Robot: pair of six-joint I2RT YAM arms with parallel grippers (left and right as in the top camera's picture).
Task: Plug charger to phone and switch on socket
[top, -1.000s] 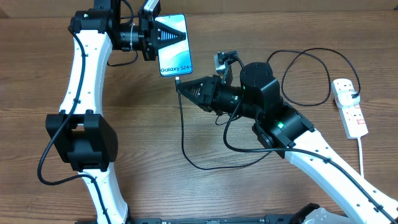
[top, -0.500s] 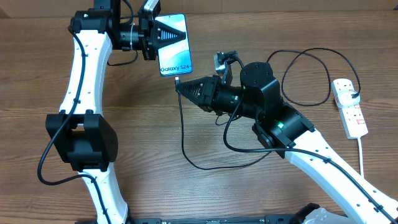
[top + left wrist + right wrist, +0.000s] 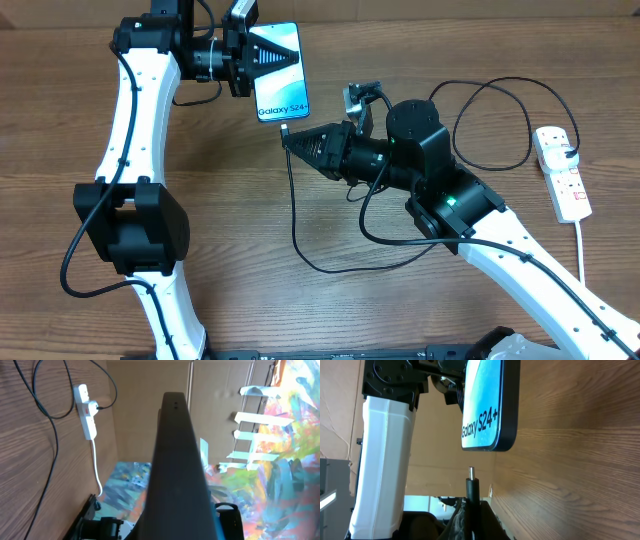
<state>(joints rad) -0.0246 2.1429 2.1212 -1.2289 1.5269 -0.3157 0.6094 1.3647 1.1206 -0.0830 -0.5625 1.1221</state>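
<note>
The left gripper (image 3: 243, 60) clamped the phone (image 3: 284, 92) at the far left, offering its near edge to the charger (image 3: 293, 200). The closed right gripper (image 3: 298, 143) pinched the charger's tip just short of that edge. The phone's port was hidden. The socket (image 3: 562, 172) lay far right, its switches unreadable.

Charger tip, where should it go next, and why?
Probably the right tool should nudge the charger gently toward the bottom edge of the phone. Its tip points at that edge but there is a gap, so nothing is plugged in yet. The left tool holds the phone. The port isn't visible, so go slowly.
</note>
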